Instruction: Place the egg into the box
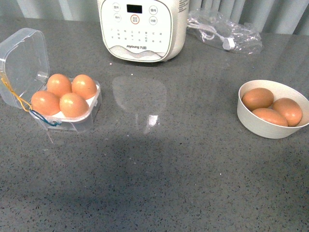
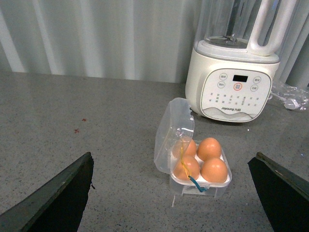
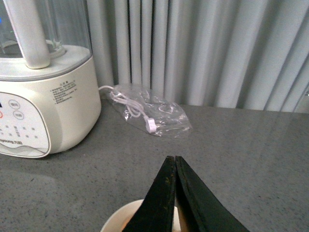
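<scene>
The clear plastic box (image 1: 72, 123) stands open at the left of the grey table, lid (image 1: 21, 58) tipped back, with yellow and blue bands at its near left corner. Every one of its white cells holds an orange-brown egg (image 1: 74, 104). The box shows in the left wrist view (image 2: 203, 186) too, some way ahead of my left gripper (image 2: 176, 193), which is open and empty. My right gripper (image 3: 174, 162) is shut with nothing between the fingers, its tips showing beyond the far rim of the white bowl (image 3: 118, 222) in the right wrist view. Neither gripper shows in the front view.
A round white bowl (image 1: 251, 123) at the right holds three more eggs (image 1: 258, 98). A white soy-milk machine (image 1: 142, 29) stands at the back centre. A clear bag with a white cable (image 1: 227, 33) lies at the back right. Curtains hang behind the table.
</scene>
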You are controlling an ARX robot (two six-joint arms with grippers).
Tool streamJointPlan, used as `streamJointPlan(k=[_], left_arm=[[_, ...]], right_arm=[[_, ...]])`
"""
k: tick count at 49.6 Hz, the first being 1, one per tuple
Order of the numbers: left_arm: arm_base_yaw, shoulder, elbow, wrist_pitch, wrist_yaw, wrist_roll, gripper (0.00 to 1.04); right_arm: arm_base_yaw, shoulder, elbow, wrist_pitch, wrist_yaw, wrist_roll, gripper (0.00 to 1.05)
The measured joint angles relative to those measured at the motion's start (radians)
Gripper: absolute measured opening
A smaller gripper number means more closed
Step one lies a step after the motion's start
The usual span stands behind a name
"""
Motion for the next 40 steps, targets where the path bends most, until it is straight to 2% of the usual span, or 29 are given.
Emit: streamJointPlan(k=[1, 18, 24, 37, 40], left_arm=[[0.000, 0.000, 0.000, 0.000, 0.000, 0.000, 0.98], [0.000, 0.000, 0.000, 0.000, 0.000, 0.000, 0.98], [0.000, 0.000, 0.000, 0.000, 0.000, 0.000, 0.98], [0.000, 0.000, 0.000, 0.000, 0.000, 0.000, 0.98], [0.000, 0.000, 0.000, 0.000, 0.000, 0.000, 0.98]], right_arm=[[-0.009, -0.016, -0.014, 0.000, -0.008, 0.000, 0.03], [-0.105, -0.236, -0.171, -0.063, -0.099, 0.002, 0.03], [-0.130, -0.258, -0.226, -0.021, -0.120, 0.003, 0.03], [-0.175, -0.439, -0.283, -0.152, -0.167, 0.003, 0.03], [-0.223, -0.487, -0.292, -0.191, -0.234, 0.003, 0.03]])
